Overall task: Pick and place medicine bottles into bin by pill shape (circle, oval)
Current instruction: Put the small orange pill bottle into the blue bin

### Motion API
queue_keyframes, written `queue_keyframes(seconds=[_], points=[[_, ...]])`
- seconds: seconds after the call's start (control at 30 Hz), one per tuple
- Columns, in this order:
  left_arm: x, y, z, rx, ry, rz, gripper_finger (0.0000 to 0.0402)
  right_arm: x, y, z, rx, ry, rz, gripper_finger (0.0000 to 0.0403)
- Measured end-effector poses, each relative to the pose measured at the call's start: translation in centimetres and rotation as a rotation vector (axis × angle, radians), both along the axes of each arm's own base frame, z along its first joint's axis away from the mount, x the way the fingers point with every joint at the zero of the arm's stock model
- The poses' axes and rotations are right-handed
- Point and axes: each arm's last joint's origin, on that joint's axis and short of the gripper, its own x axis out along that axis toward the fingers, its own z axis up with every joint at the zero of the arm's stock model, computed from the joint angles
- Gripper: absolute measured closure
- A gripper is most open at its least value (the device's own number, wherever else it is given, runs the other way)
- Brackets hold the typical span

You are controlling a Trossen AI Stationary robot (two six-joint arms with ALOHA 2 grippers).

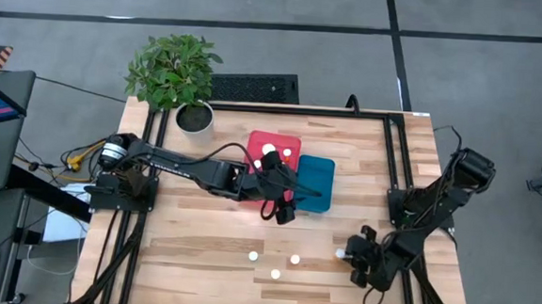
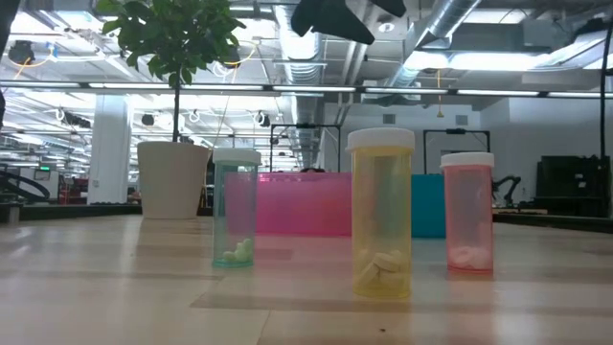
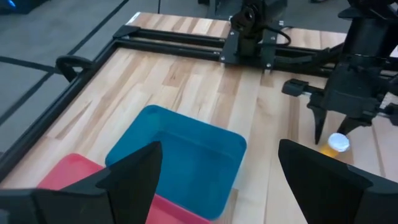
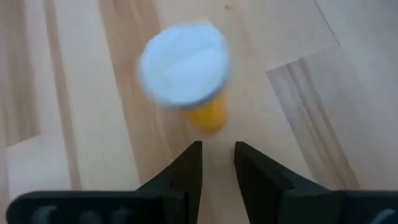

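Orange bottle with white cap stands on the table, just ahead of the right gripper, untouched. Its fingers are seen nearly closed, holding nothing. Left gripper is held open and empty above the blue bin.

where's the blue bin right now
In the high view the blue bin sits near the table's middle, right beside the red bin. The left hand hovers at its near-left corner, open.
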Motion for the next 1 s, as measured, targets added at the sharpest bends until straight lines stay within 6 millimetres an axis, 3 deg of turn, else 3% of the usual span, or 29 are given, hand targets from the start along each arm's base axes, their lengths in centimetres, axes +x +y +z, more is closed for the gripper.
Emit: queue_keyframes(seconds=[0.4, 1.0], points=[[-0.1, 0.1, -0.1, 0.007, 0.015, 0.006, 0.0086, 1.9, -1.0, -0.1, -0.051, -0.028, 0.027, 0.0282], [-0.1, 0.1, -0.2, -0.004, 0.016, 0.013, 0.0086, 5.6, -4.0, 0.4, -0.141, -0.089, 0.037, 0.0282]])
